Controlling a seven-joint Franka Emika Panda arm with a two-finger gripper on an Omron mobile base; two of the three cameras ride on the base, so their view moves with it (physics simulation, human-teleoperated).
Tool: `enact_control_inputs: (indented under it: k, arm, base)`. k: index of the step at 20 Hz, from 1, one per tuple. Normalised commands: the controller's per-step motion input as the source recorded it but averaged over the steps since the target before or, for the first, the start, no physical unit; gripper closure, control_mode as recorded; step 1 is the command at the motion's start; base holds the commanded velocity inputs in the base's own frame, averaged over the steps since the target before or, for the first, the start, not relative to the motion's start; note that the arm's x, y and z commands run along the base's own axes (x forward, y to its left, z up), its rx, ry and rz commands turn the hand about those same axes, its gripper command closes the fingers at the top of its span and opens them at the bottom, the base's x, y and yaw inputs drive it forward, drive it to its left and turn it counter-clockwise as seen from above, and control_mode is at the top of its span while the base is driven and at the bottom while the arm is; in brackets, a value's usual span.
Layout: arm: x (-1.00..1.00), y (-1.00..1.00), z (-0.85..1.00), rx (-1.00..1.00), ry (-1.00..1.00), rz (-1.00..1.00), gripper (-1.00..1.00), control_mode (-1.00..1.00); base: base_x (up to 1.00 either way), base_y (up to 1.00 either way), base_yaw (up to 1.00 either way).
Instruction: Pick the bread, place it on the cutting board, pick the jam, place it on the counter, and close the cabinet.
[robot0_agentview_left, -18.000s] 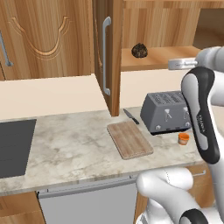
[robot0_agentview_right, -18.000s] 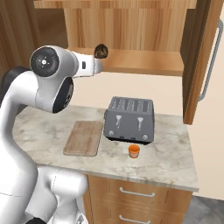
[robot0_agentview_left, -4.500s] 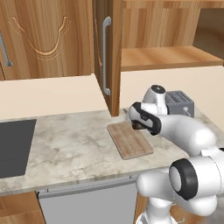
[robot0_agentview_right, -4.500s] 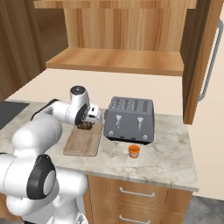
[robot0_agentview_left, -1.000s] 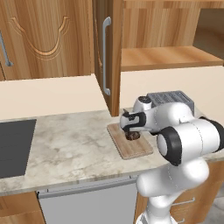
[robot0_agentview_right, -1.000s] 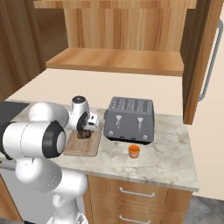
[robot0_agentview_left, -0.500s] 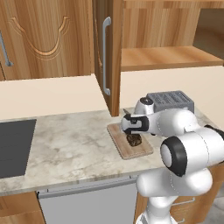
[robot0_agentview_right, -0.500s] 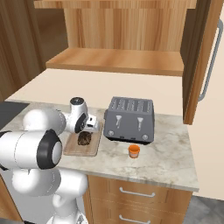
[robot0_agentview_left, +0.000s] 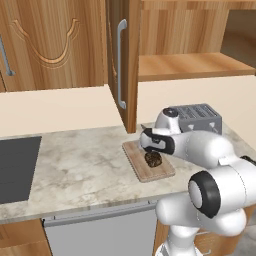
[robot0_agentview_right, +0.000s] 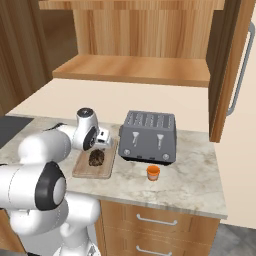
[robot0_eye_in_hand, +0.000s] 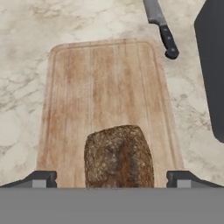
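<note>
The bread (robot0_eye_in_hand: 119, 156) lies on the cutting board (robot0_eye_in_hand: 105, 87), toward the board's end nearest the hand camera, with bare wood around it on the other sides. The claw (robot0_eye_in_hand: 111, 178) hangs just over the bread with its two fingers spread wide, one tip on each side of the lump and clear of it, so nothing is pinched. In the left base view the claw (robot0_agentview_left: 150, 146) sits low over the bread (robot0_agentview_left: 153, 158) on the board (robot0_agentview_left: 161, 171), which rests flat on the marbled desk (robot0_agentview_left: 80, 170). A knife (robot0_eye_in_hand: 160, 27) lies on the desk just past the board's far corner. The grey toaster (robot0_agentview_right: 148, 135) stands beside the board, and the jam (robot0_agentview_right: 153, 172) stands on the desk in front of the toaster, well apart from the bread. The cabinet (robot0_agentview_left: 122, 60) hangs open above, its door edge-on with the grey bar handle showing
</note>
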Motion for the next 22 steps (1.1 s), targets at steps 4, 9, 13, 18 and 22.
enact_control_inputs:
  k: [4,9,13,18,22]
  arm:
    - [-0.13,0.00,0.28,0.00,0.00,0.00,-1.00,-1.00]
    - [-0.06,0.00,0.28,0.00,-0.01,0.00,-1.00,-1.00]
    - [-0.10,0.00,0.29,0.00,-0.06,0.00,-1.00,-1.00]
    - [-0.11,0.00,0.34,0.00,-0.06,0.00,-1.00,-1.00]
    - [-0.18,0.00,0.32,0.00,-0.07,0.00,-1.00,-1.00]
  base:
    - [0.00,0.00,0.00]
    - [0.00,0.00,0.00]
    - [0.00,0.00,0.00]
    - [0.00,0.00,0.00]
    - [0.00,0.00,0.00]
